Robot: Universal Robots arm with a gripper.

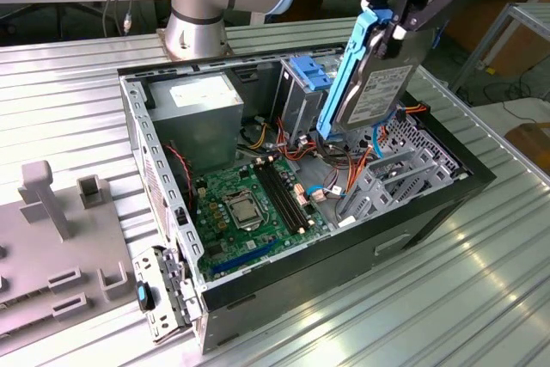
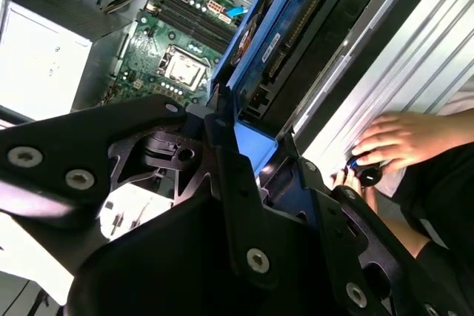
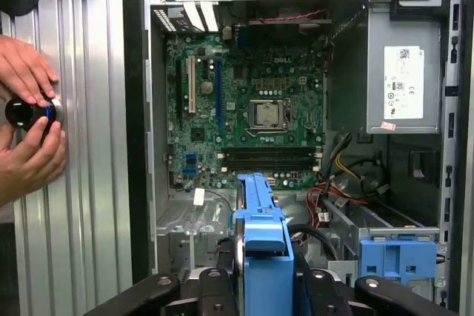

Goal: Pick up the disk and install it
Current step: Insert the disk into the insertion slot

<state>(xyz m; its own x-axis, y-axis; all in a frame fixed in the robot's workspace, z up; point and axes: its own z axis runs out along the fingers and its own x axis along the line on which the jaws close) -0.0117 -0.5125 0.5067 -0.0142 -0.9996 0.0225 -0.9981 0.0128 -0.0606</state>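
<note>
My gripper (image 1: 400, 25) is shut on the disk (image 1: 378, 83), a flat drive with a white label and bright blue rails. In the exterior view the disk hangs tilted, nearly on edge, above the right end of the open computer case (image 1: 430, 212), over the grey drive bays (image 1: 387, 174). In the second wrist view the disk (image 2: 296, 42) runs away from the black fingers (image 2: 237, 175) toward the case. The first wrist view looks straight down into the case, with the disk's blue rail end (image 3: 263, 231) held between the jaws.
Inside the case lie a green motherboard (image 3: 244, 101), a grey power supply (image 3: 404, 72), red and orange cables (image 1: 344, 156) and a drive cage with a blue latch (image 3: 398, 253). A person's hands (image 3: 26, 116) hold a black knob beside the case. A grey fixture (image 1: 60, 247) sits at the exterior view's left.
</note>
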